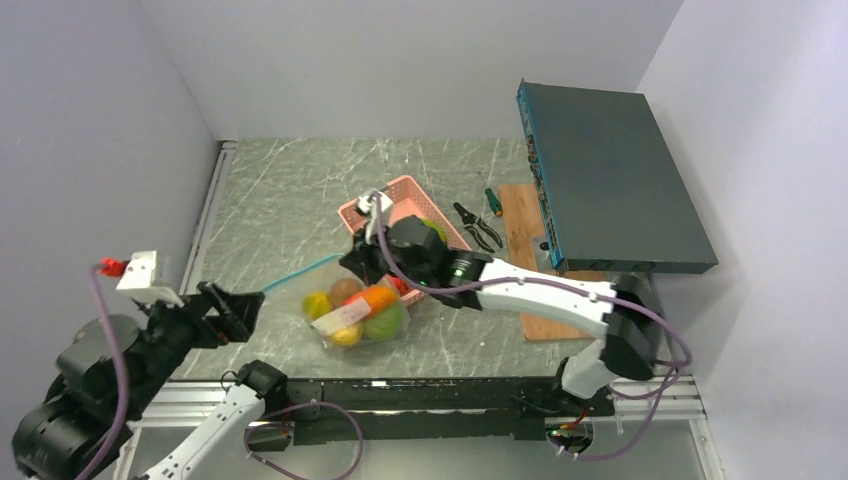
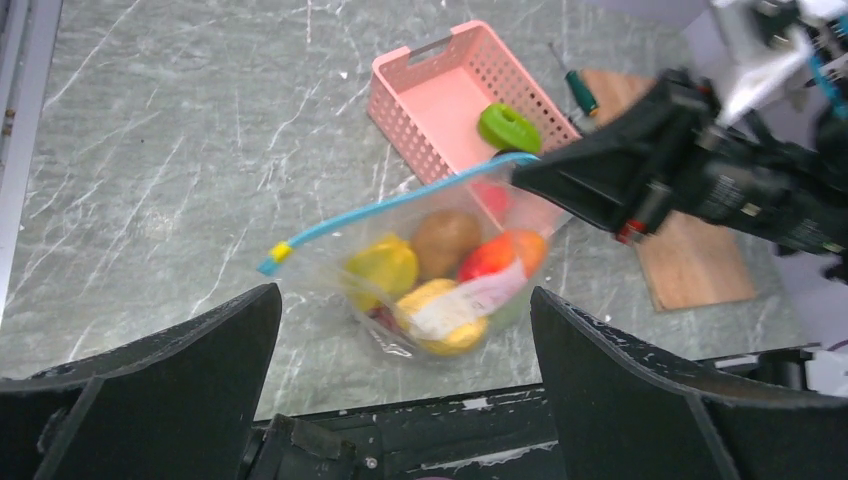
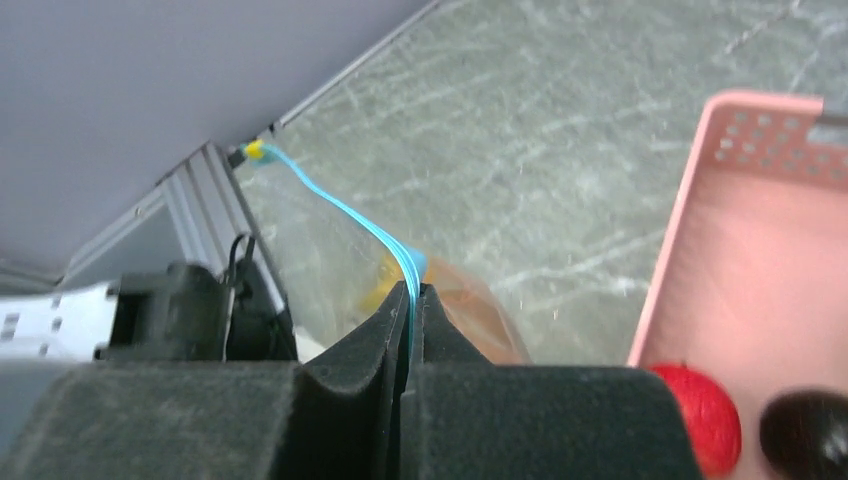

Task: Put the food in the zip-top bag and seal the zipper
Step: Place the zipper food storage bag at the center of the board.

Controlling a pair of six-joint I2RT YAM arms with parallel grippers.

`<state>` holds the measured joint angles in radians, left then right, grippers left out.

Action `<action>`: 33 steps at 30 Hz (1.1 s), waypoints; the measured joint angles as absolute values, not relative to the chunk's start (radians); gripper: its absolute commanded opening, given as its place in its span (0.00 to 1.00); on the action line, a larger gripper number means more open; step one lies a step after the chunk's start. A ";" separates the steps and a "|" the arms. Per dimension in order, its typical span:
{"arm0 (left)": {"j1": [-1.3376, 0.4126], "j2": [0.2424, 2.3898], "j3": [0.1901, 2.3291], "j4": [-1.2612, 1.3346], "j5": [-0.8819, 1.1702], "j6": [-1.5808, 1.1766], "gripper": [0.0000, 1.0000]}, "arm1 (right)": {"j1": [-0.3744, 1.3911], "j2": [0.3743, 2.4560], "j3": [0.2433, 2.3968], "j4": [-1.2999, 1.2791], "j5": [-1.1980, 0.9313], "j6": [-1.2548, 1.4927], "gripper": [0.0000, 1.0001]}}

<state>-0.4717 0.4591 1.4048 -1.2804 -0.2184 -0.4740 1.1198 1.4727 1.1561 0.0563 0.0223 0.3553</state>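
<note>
Right wrist view: right gripper [image 3: 412, 295] pinches the zipper [image 3: 335, 207]; left gripper [image 1: 240, 312] spread wide at the zip-top bag's [image 1: 300, 295] nine o'clock.

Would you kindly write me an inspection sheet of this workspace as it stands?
Surface: grey marbled table.
Job's things: zip-top bag near the front edge holds several food pieces; zipper lifted at one end; a green piece, red piece and dark piece lie in the pink basket.
Clutter: pliers, screwdriver, wooden board, dark flat box.
Grippers: right gripper shut on the zipper; left gripper open, apart from the bag.
Cables: purple cables along both arms.
Surroundings: plain pale walls; nothing else seen.
</note>
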 measured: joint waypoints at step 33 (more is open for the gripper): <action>-0.476 0.250 1.603 -1.426 -0.340 -0.590 1.00 | 1.361 2.392 1.914 -0.021 -0.146 0.023 0.33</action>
<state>-0.4755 0.2501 1.6028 -1.4261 -0.3405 -0.5900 1.3609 2.3917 1.9141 -0.0208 -0.1455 0.0227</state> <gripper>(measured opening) 0.996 0.122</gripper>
